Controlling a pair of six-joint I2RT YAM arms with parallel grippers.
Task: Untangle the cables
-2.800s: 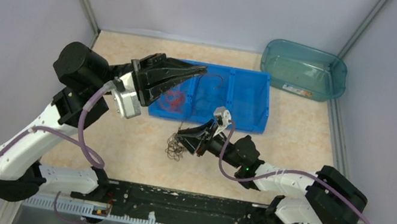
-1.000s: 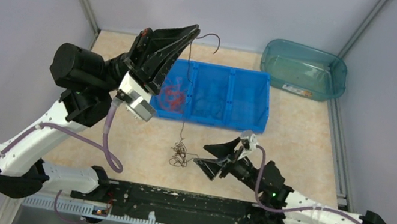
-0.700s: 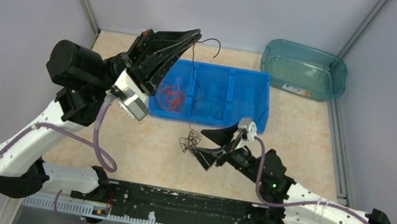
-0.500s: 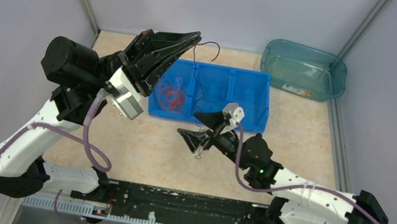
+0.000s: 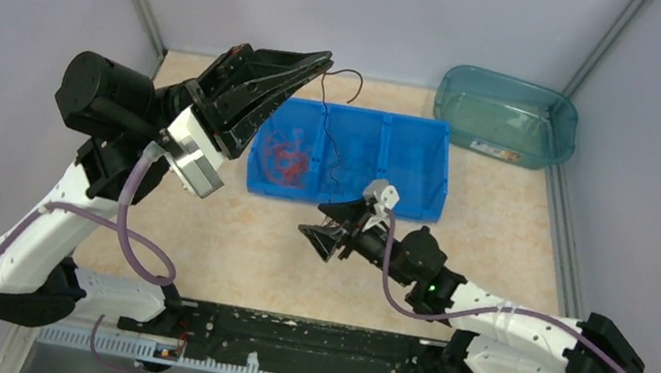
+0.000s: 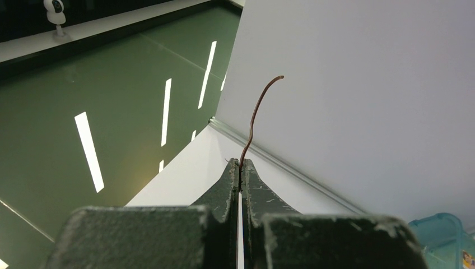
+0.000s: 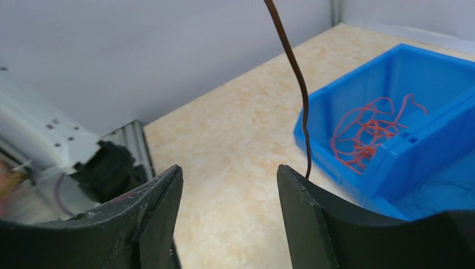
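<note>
My left gripper (image 5: 325, 61) is raised over the back left of the table, shut on a thin dark cable (image 5: 324, 131). In the left wrist view the cable's free end (image 6: 255, 112) sticks up from the pinched fingertips of that gripper (image 6: 240, 163). The cable hangs down to my right gripper (image 5: 313, 220), which stands open in front of the blue bin (image 5: 417, 128). In the right wrist view the cable (image 7: 297, 73) passes behind the right finger (image 7: 313, 213), and nothing lies between the jaws of the right gripper (image 7: 229, 168). The cable's lower end is hidden.
The blue bin (image 7: 392, 73) has three compartments, and orange-red cables (image 5: 285, 159) (image 7: 367, 134) lie in its left one. A teal tub (image 5: 506, 115) stands at the back right. Grey walls close in both sides.
My right gripper has come up from near the front edge toward the bin and opened wider. The small tangle at the cable's lower end no longer shows. The left arm shifted slightly left.
</note>
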